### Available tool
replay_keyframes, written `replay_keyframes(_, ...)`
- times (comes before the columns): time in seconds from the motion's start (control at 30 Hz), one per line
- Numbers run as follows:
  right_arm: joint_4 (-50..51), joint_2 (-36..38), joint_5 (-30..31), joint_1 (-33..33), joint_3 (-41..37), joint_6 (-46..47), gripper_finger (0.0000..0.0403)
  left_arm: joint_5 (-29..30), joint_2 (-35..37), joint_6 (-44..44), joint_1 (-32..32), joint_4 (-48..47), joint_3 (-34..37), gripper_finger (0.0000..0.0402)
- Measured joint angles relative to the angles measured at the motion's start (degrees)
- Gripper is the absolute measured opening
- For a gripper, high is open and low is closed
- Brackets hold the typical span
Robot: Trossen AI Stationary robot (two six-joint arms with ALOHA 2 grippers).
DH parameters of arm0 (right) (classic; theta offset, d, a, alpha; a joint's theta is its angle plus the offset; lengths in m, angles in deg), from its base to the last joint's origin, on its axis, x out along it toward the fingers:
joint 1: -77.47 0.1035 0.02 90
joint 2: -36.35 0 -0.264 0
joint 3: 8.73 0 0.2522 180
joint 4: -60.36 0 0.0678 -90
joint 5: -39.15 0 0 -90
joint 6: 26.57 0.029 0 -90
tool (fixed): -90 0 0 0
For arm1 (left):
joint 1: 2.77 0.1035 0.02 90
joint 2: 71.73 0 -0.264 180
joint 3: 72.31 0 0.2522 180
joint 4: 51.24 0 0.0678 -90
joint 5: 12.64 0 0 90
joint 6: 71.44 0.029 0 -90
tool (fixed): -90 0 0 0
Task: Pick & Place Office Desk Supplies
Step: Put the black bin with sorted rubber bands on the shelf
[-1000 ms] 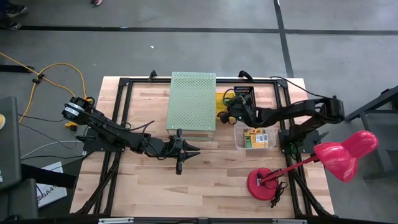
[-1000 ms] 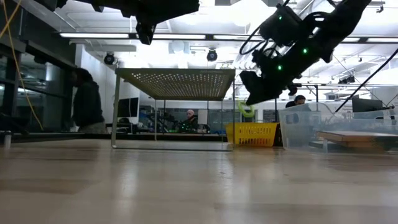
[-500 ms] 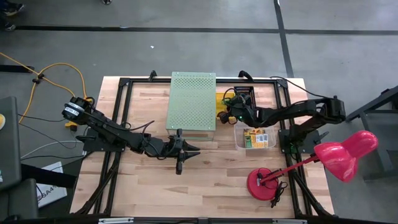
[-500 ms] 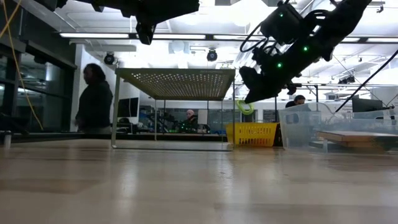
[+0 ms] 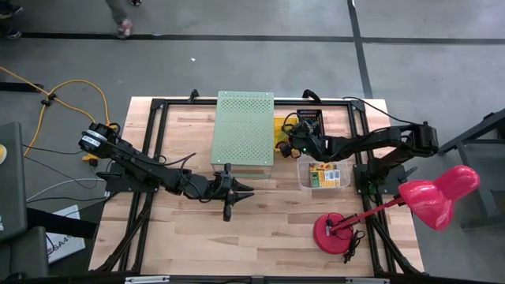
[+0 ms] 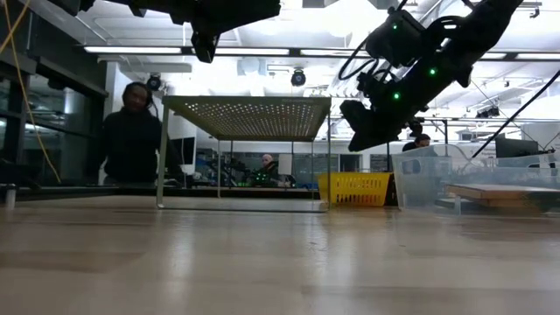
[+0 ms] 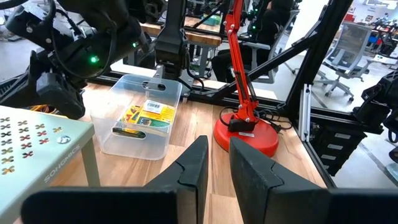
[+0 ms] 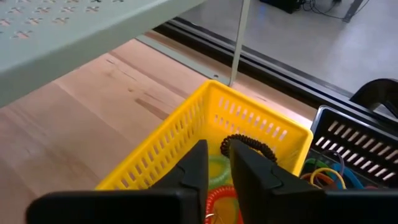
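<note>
Right gripper (image 5: 289, 145) hovers above the yellow basket (image 8: 205, 118), between the green perforated box (image 5: 243, 128) and the black basket (image 8: 357, 152). In the right wrist view its fingers (image 8: 196, 171) stand with a narrow gap, nothing between them. Directly beyond the tips, inside the yellow basket, lie three coiled bands: a black band (image 8: 247, 145) with a tight spiral coil, a pale green band (image 8: 217, 168) beneath it, and a red-orange band (image 8: 221, 199) nearest the fingers. More loops (image 8: 328, 176) (orange, green, blue) sit in the black basket just beside.

Two flat crayon boxes (image 5: 324, 174), yellow with green print, lie in a clear tub (image 7: 109, 134) on the wooden surface (image 5: 268, 229), just beside the yellow basket. Left wrist view shows them stacked or overlapping near the tub floor; which one, I cannot tell.

Left gripper (image 5: 246, 192) waits over the surface, in front of the perforated box, well apart from the tub. Its fingers (image 7: 198, 165) show a slim gap and hold nothing.

Pink lamp (image 5: 434, 196) stands on its red base near the surface's right front corner. A person (image 6: 131, 136) stands in the room beyond the surface.
</note>
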Motion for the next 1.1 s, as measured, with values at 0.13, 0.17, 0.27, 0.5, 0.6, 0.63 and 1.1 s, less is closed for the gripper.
replay_keyframes(0.13, 0.0, 0.0, -0.1, 0.0, 0.0, 0.0, 0.0072, 0.0, 0.0, 0.0, 0.0, 0.0, 0.0, 0.006)
replay_keyframes(0.17, 0.0, 0.0, -0.2, 0.0, 0.0, 0.0, 0.0075, 0.0, 0.0, 0.0, 0.0, 0.0, 0.0, 0.006)
replay_keyframes(0.27, 0.0, 0.0, -0.2, 0.0, 0.0, 0.0, 0.008, 0.0, 0.0, 0.0, 0.0, 0.0, 0.0, 0.006)
replay_keyframes(0.5, 0.0, 0.0, -0.3, 0.1, 0.0, -0.9, 0.0082, 0.0, 0.0, 0.0, 0.0, 0.0, 0.0, 0.006)
replay_keyframes(0.6, 1.3, 1.8, -0.6, 0.2, 0.0, -2.2, 0.0082, 0.0, 0.0, 0.0, 0.0, 0.0, 0.0, 0.006)
replay_keyframes(0.63, 1.2, 2.6, -0.8, 0.2, 0.0, -2.8, 0.0082, 0.0, 0.0, 0.0, 0.0, 0.0, 0.0, 0.006)
replay_keyframes(1.1, 2.9, 18.6, -11.3, 6.0, 0.1, -9.3, 0.0081, 0.0, 0.0, 0.0, 0.0, -0.5, 0.0, 0.006)
